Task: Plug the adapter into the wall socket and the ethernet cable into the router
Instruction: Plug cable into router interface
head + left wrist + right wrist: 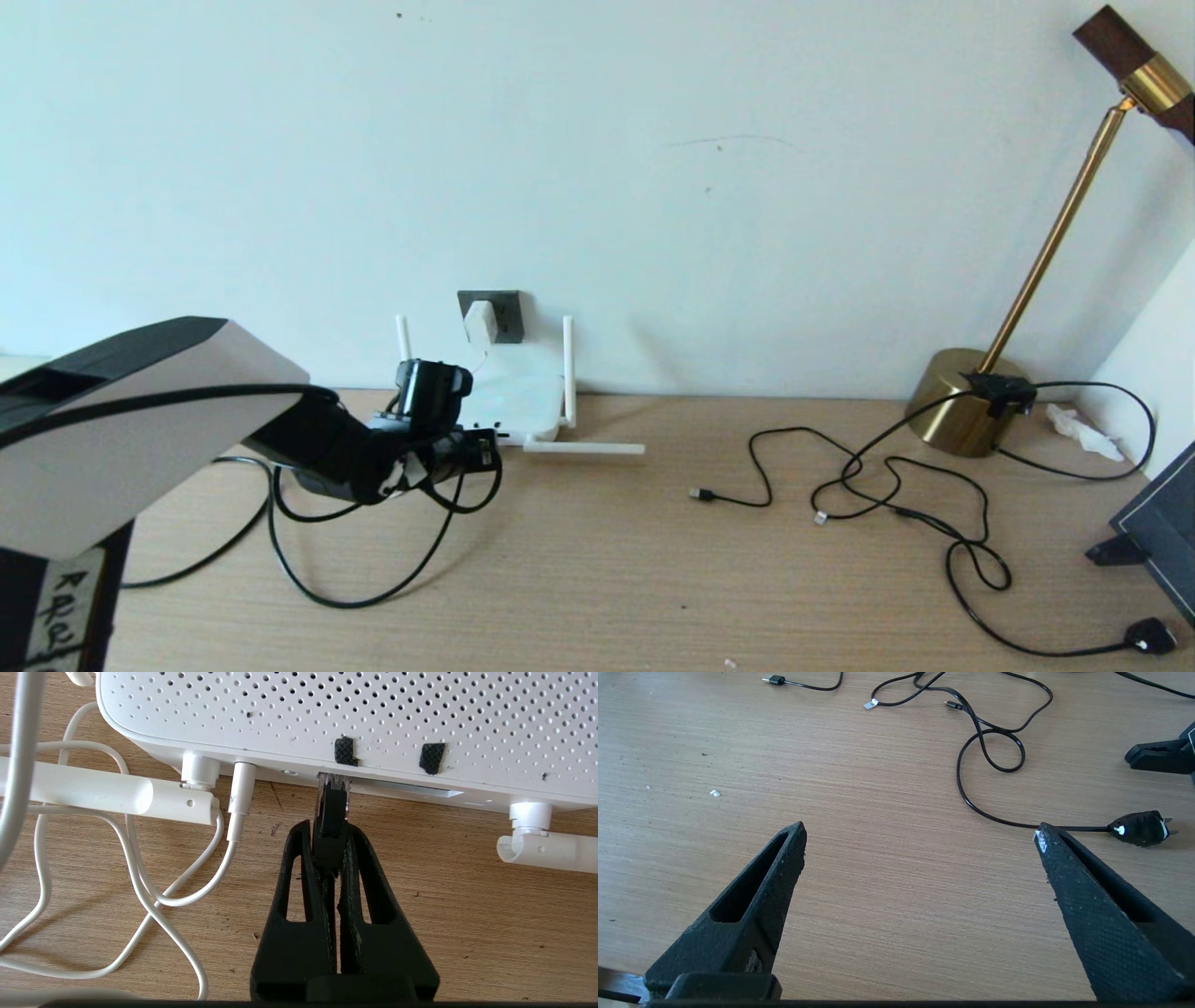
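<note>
Left hand [332,833] pinches ethernet cable [331,812] connector at perforated white router [327,714]; right hand [920,858] agape.

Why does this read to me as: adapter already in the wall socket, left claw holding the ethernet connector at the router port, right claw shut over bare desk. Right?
One slip: the right claw is open, fingers spread wide over the desk, as the right wrist view shows. The rest stands: adapter in the wall socket, left claw holding the ethernet connector at the router.

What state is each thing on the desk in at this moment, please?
Adapter: plugged into the wall socket.
Ethernet cable: connector tip at the router port, gripped.
Left gripper: shut on the connector.
Right gripper: open, empty, above the desk.
Black plug: unplugged, lying on the desk.
</note>
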You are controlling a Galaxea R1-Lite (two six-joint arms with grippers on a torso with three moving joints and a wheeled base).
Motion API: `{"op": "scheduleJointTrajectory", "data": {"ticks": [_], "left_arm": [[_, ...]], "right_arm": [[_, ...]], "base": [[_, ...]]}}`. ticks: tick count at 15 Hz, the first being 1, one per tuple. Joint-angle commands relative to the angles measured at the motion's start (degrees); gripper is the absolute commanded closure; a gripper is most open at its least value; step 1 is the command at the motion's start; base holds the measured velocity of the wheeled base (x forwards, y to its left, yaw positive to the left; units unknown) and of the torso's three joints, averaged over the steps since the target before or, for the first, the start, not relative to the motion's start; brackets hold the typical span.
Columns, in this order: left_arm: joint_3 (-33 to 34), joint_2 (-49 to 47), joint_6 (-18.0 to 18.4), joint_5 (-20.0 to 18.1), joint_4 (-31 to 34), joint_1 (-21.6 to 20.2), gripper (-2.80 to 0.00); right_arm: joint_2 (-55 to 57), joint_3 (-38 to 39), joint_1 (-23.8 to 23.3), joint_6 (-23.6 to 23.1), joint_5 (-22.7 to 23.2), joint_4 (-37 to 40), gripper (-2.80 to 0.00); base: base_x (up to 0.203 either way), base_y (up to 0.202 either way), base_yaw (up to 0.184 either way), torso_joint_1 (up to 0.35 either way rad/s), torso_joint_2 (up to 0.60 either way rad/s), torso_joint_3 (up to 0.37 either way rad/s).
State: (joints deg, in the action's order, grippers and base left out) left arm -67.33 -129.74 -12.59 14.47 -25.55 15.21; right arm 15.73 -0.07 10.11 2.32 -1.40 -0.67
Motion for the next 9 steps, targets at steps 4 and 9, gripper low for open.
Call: {"op": "scheduleJointTrajectory", "data": {"ticks": [4, 9], "left_arm": [[-0.08, -0.25, -0.15, 0.12, -0.46, -0.22, 0.0], [-0.44, -0.07, -0.06, 0.03, -0.46, -0.2, 0.0]], "right_arm": [[0.09, -0.01, 0.0, -0.03, 0.0, -0.03, -2.8], [0.09, -0.01, 0.0, -0.03, 0.0, -0.03, -2.8]], "base": [[0.0, 0.0, 0.0, 0.0, 0.0, 0.0], [0.0, 0.0, 0.0, 0.0, 0.0, 0.0]]}}
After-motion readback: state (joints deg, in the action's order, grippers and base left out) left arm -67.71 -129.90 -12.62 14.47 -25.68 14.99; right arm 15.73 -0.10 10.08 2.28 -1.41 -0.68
